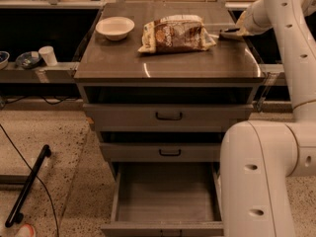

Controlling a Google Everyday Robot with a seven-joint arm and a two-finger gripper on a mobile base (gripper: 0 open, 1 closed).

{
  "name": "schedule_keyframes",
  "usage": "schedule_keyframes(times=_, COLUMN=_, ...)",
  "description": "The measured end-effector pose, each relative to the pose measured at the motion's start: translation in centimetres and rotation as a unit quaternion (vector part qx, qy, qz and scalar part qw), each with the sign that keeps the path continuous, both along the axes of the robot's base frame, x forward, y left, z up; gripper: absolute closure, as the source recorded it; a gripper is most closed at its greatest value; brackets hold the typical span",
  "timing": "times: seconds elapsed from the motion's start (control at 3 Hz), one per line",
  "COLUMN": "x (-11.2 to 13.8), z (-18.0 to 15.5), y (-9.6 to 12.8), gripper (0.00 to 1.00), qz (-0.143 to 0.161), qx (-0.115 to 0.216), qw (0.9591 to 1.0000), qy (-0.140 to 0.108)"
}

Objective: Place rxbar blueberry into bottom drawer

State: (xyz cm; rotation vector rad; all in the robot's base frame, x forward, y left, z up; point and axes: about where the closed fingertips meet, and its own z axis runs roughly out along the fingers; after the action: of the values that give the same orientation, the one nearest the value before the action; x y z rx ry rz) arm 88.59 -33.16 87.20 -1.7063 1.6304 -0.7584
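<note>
My gripper (230, 32) is low over the right rear part of the grey cabinet top (168, 65), just right of the large brown-and-white snack bag (175, 33). The rxbar blueberry does not show clearly; if it is at the gripper, it is hidden there. The bottom drawer (168, 199) is pulled open at the foot of the cabinet, and its plain grey interior holds nothing. My white arm reaches up along the right side of the cabinet.
A white bowl (115, 27) stands at the top's back left. Two shallower drawers with black handles (169, 116) are shut. My arm's big white link (261, 181) stands beside the open drawer's right. A cup (48, 55) is on the left shelf, and a black bar (27, 186) lies on the floor.
</note>
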Motion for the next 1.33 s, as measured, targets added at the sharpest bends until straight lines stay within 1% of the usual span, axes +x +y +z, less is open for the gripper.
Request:
schedule_keyframes(times=0.33, x=-0.8, z=2.8, y=1.8, gripper=1.00, qz=0.038, qx=0.028, qw=0.9987, qy=-0.019)
schedule_keyframes(times=0.67, x=-3.1, z=6.4, y=4.0, gripper=1.00, qz=0.098, qx=0.069, qw=0.9920, qy=-0.039)
schedule_keyframes(times=1.0, x=-5.6, z=8.4, y=5.9, gripper=1.00, qz=0.151, qx=0.105, qw=0.9822, qy=-0.041)
schedule_keyframes(times=1.33, x=-7.8, z=9.5, y=7.4, gripper=1.00, qz=0.202, qx=0.096, qw=0.9741, qy=-0.035)
